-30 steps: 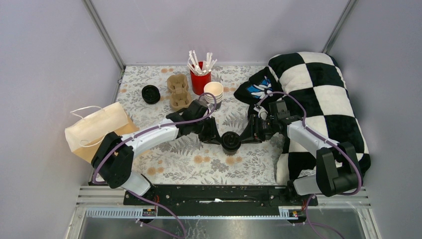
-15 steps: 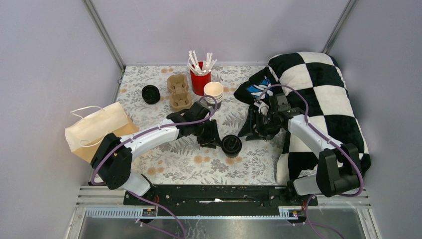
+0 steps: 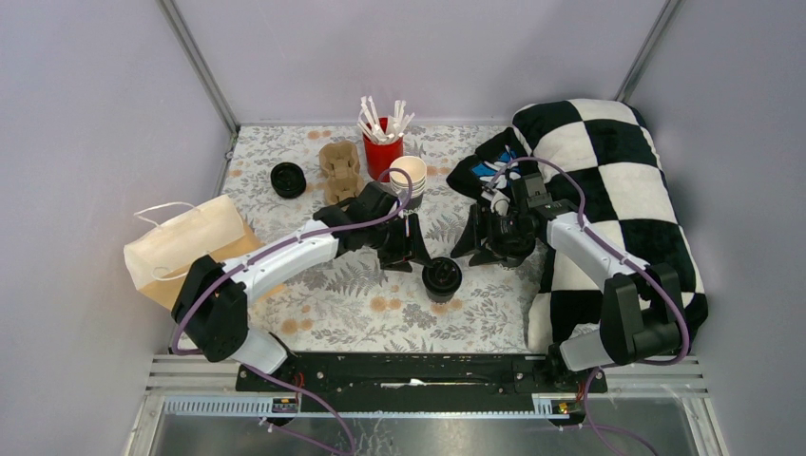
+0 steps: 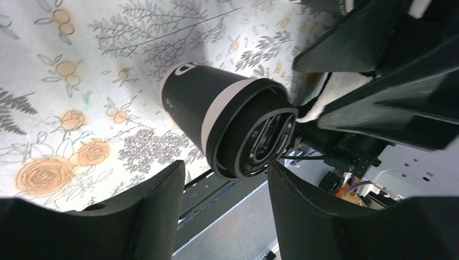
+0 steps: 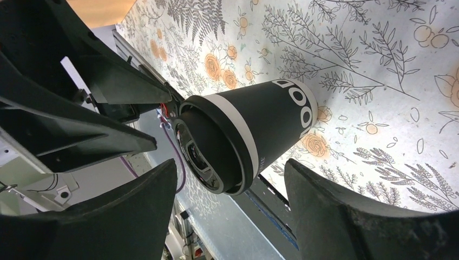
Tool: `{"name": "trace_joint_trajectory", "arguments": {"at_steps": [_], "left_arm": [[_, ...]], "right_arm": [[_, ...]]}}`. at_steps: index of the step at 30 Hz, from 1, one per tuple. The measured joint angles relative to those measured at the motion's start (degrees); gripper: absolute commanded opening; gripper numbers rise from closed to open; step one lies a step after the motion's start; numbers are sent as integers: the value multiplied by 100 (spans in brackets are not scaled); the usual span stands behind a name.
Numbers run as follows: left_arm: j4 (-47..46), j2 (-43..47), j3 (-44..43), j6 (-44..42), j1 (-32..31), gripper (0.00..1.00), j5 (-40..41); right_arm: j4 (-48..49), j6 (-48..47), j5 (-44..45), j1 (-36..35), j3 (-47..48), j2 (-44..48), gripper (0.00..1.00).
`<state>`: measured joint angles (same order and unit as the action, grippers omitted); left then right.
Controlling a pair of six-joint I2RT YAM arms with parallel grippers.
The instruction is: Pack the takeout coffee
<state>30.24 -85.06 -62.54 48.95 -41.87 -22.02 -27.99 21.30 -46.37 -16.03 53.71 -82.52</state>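
Note:
A black takeout coffee cup (image 3: 442,277) with a white band and black lid stands upright on the flowered table, free of both grippers. In the left wrist view the cup (image 4: 216,116) sits just beyond my open left gripper (image 4: 224,179). In the right wrist view the same cup (image 5: 260,135) sits just past my open right gripper (image 5: 231,173). From above, the left gripper (image 3: 416,255) is up-left of the cup and the right gripper (image 3: 473,249) up-right of it. A loose black lid lies at the back left.
A brown cup carrier (image 3: 340,171), a red cup of white sticks (image 3: 382,152) and a stack of cream cups (image 3: 408,178) stand behind the left arm. A paper bag (image 3: 190,249) lies at the left edge. A checkered pillow (image 3: 618,190) and dark cloth (image 3: 487,169) fill the right side.
Both grippers have opened and drawn back from the cup, the left toward the back left, the right toward the back right. The cup stays standing on the table.

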Motion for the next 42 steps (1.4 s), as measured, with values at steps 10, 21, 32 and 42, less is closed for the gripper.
{"name": "trace_joint_trajectory", "arguments": {"at_steps": [10,21,32,42], "left_arm": [[-645,-304,2,109,74,46,-380],[-1755,-149,876,319,133,33,-632],[-2997,280,1805,420,149,27,-627],[-3700,273,2262,507,157,24,-579]], "right_arm": [[157,-44,-273,-142,-205,-417,71],[822,295,-575,-181,-540,-450,67],[1661,586,-763,-179,-1062,-299,61],[2199,809,-743,-173,-1405,-133,60]]}}
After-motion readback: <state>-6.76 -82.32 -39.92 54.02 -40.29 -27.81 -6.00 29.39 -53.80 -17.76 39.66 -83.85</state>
